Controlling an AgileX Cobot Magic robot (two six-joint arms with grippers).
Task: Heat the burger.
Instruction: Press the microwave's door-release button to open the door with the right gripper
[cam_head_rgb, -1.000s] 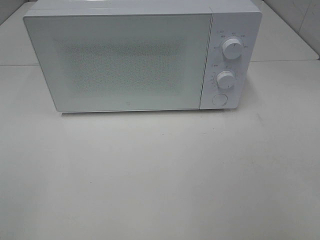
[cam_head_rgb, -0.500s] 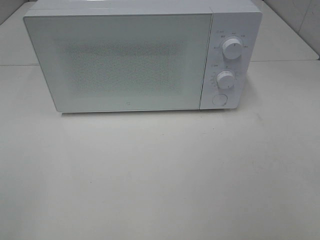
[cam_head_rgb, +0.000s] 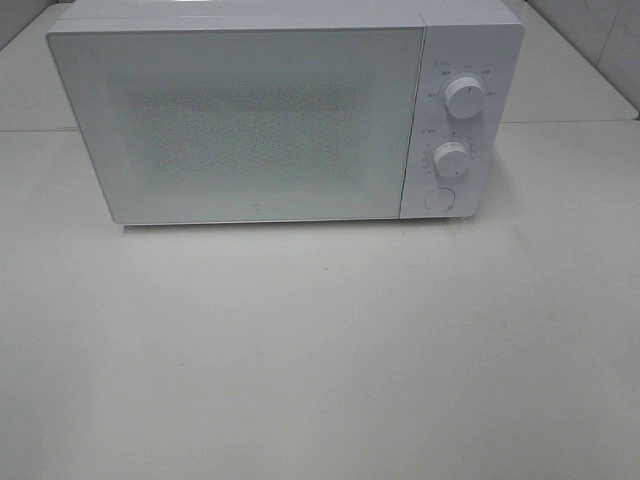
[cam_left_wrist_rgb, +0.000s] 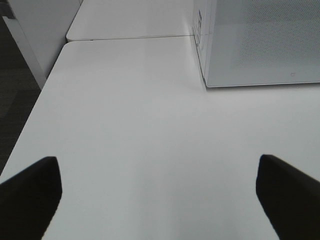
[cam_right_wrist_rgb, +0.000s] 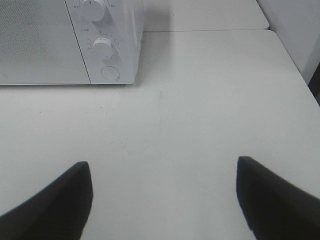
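Since the burger shows in no view, maybe behind the shut microwave (cam_head_rgb: 250, 120) door, don't assume. Left claw (cam_left_wrist_rgb: 157, 161) and right claw (cam_right_wrist_rgb: 162, 163) both spread, empty, over the table (cam_head_rgb: 320, 350). Round button (cam_right_wrist_rgb: 110, 73) sits ahead of right claw, inboard: press square, then check inside.

Matte black, blunt wedge-shaped jaws

We see the microwave (cam_head_rgb: 490, 45) cased in smooth white plastic, its door (cam_head_rgb: 240, 125) glossy over a fine dotted mesh, its knobs (cam_head_rgb: 465, 97) smooth plastic too. The surface (cam_head_rgb: 320, 350) looks matt, smooth and off-white. The jaws of the left gripper (cam_left_wrist_rgb: 156, 164) and right gripper (cam_right_wrist_rgb: 162, 165) look matt black.
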